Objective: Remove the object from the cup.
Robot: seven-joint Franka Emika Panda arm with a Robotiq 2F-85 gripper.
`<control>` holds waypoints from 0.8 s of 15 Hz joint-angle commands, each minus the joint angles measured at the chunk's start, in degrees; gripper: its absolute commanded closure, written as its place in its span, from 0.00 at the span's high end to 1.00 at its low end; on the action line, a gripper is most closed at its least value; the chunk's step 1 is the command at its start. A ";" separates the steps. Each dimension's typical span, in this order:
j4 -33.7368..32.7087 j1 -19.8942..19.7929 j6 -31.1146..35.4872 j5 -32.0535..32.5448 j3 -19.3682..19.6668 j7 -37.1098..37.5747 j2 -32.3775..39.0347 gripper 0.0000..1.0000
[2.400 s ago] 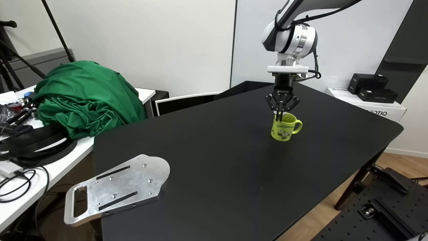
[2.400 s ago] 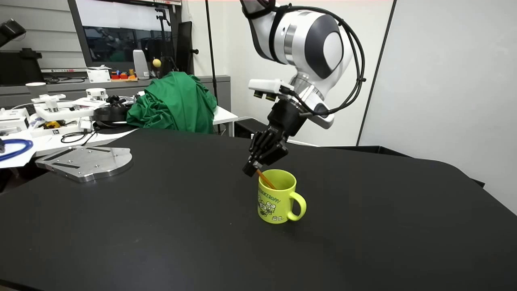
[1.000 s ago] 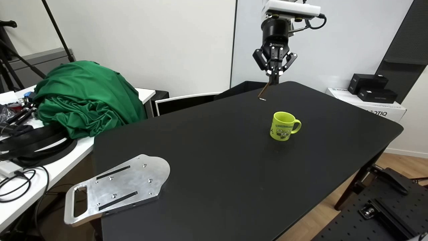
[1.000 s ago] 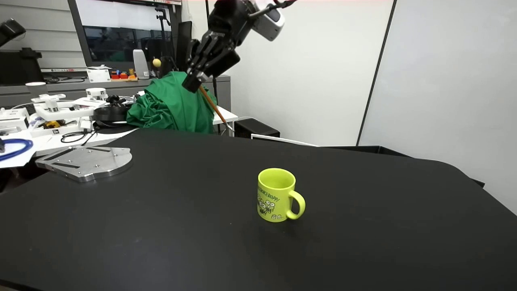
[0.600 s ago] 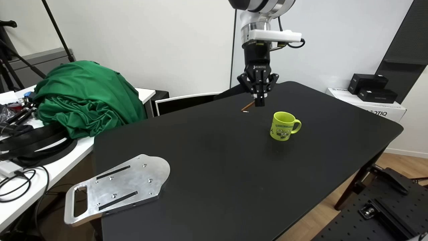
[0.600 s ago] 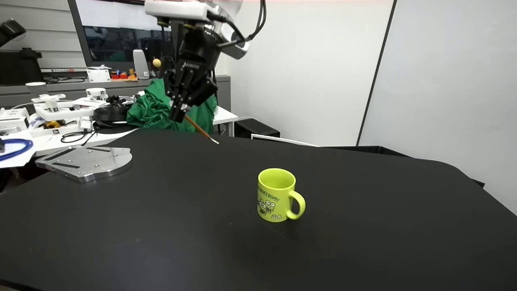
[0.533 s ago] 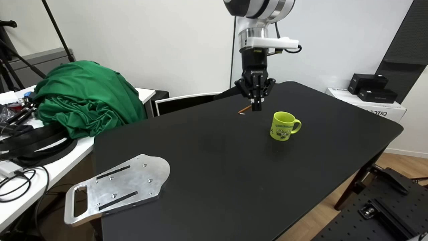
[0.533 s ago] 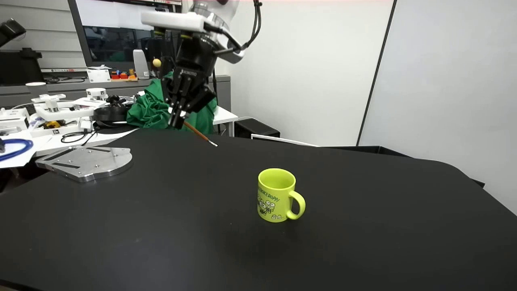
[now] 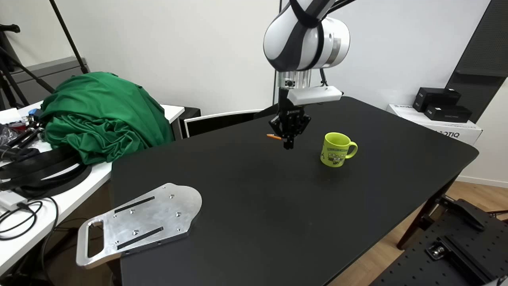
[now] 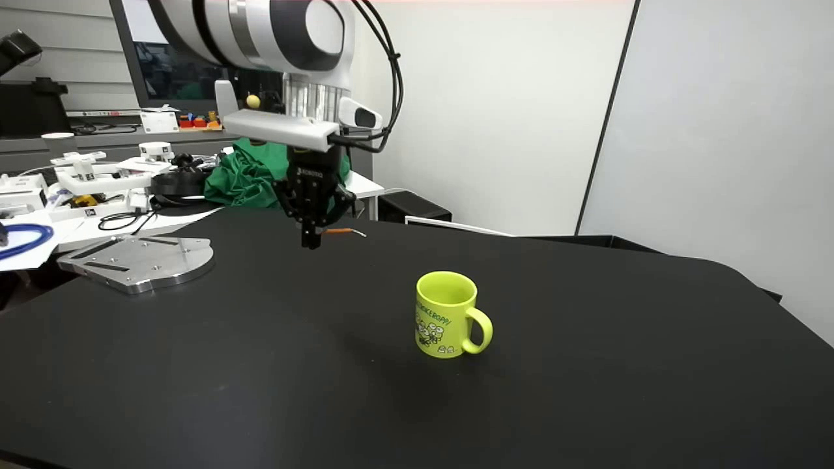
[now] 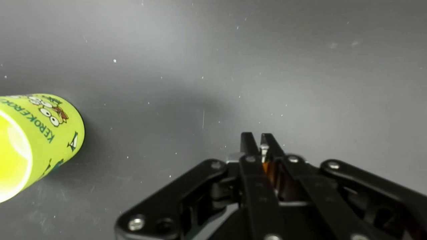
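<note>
The lime-green mug (image 9: pixel 331 151) stands upright on the dark table, handle to one side; it also shows in an exterior view (image 10: pixel 433 326) and at the left of the wrist view (image 11: pixel 56 133). In both exterior views no stick pokes out of it. My gripper (image 9: pixel 289 145) is left of the mug, well above the table, pointing down (image 10: pixel 311 242). It is shut on a thin orange stick (image 9: pixel 274 136) with a pale metal tip, held nearly level (image 10: pixel 338 230). In the wrist view the stick (image 11: pixel 265 167) lies between the nearly closed fingers (image 11: pixel 249 143), mostly hidden.
A flat metal plate (image 9: pixel 151 216) lies at the corner of the dark table (image 9: pixel 254 238). A side table holds a green cloth heap (image 9: pixel 99 115) and cables. A white box with two black boxes (image 9: pixel 432 119) on it stands beyond the right edge. A white wall is behind.
The stick was in the mug; my gripper lifted it out, moved it away to the left, then lowered it. The gripper now points straighter down and the stick lies flatter. The mug barely shifted.
</note>
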State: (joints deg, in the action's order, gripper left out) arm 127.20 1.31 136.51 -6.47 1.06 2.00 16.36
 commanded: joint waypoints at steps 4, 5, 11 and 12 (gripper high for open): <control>3.18 -0.95 16.01 0.28 -0.63 -0.57 4.60 0.02; 3.23 -1.02 17.22 0.28 -0.65 -0.48 5.49 0.02; 3.29 -1.05 21.60 0.93 -0.35 -0.05 9.89 0.02; 3.21 -1.01 21.98 1.01 -0.27 0.04 10.46 0.02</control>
State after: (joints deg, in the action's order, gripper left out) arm 130.07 0.89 156.79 -6.21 1.06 1.67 25.94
